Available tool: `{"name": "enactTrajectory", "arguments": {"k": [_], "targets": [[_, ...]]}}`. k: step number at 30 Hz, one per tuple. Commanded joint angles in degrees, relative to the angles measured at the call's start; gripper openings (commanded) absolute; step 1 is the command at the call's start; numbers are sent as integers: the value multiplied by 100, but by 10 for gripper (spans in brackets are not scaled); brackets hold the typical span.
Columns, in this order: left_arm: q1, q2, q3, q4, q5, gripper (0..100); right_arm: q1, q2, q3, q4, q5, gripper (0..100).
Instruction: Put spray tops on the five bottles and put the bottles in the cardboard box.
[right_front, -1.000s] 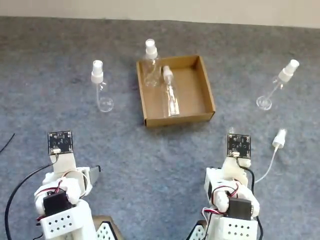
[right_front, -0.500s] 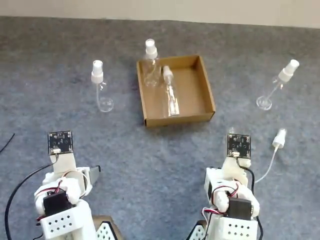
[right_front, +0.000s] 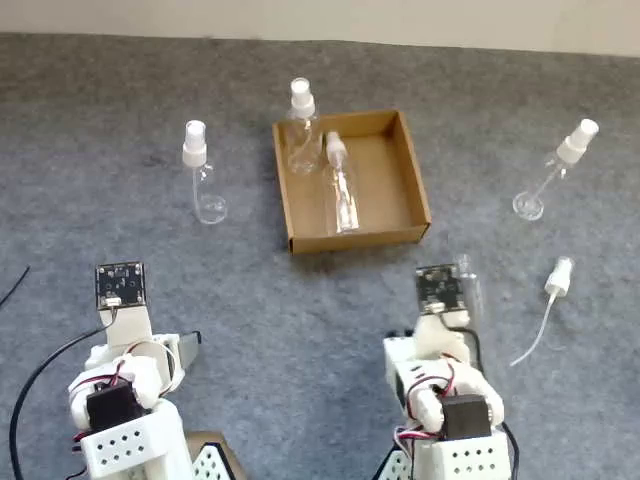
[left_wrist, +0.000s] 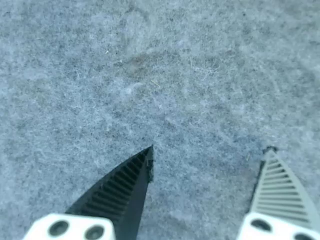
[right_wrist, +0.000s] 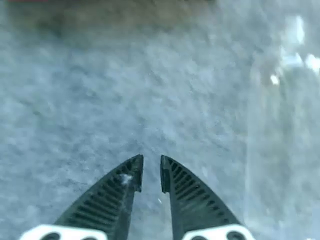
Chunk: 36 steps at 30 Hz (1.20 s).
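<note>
In the high view, the right arm (right_front: 441, 300) is found to have been swung towards the left arm within the last half second. A clear uncapped bottle (right_front: 473, 292) has thereby been uncovered just beside it. A loose spray top (right_front: 558, 274) with its thin tube is seen lying near on the carpet (right_front: 300, 320), so the fifth capping is judged not yet done. The cardboard box (right_front: 416, 182) is seen to hold a lying bottle (right_front: 340, 190), with an upright bottle (right_front: 300, 135) at its far corner. Two capped bottles are left outside, well apart from the box: the left-side bottle (right_front: 202, 178) and the right-side bottle (right_front: 556, 168). In the left wrist view, the left gripper (left_wrist: 210, 154) is shown spread wide and empty over bare carpet. In the right wrist view, the right gripper (right_wrist: 151, 170) is shown almost closed with nothing held, and the uncapped bottle appears as a transparent, glinting body to one side.
</note>
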Motion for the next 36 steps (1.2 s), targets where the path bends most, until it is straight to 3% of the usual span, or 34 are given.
{"name": "enactTrajectory", "arguments": {"k": [1, 5, 8, 12, 19, 25, 31, 36], "targets": [[110, -57, 110, 18, 62, 305, -400, -48, 690, -470, -9, 25], [84, -57, 110, 18, 35, 303, -426, -48, 681, -479, -9, 25], [75, -57, 119, -62, -88, 305, -48, -48, 629, -1077, 141, 25], [92, -48, 119, -273, -1037, 303, 532, -40, 207, -2114, 1556, 25], [84, -48, 119, -229, -1793, 302, 585, 558, -1692, -1393, 1327, 25], [84, -48, 119, -229, -1785, 302, 330, 3626, -4092, -743, 1020, 100], [75, -31, 119, -229, -1785, 302, -813, 7064, -7081, 180, 958, 193], [75, -22, 119, -229, -1785, 302, -1244, 9305, -9358, 831, 932, 243]]}}
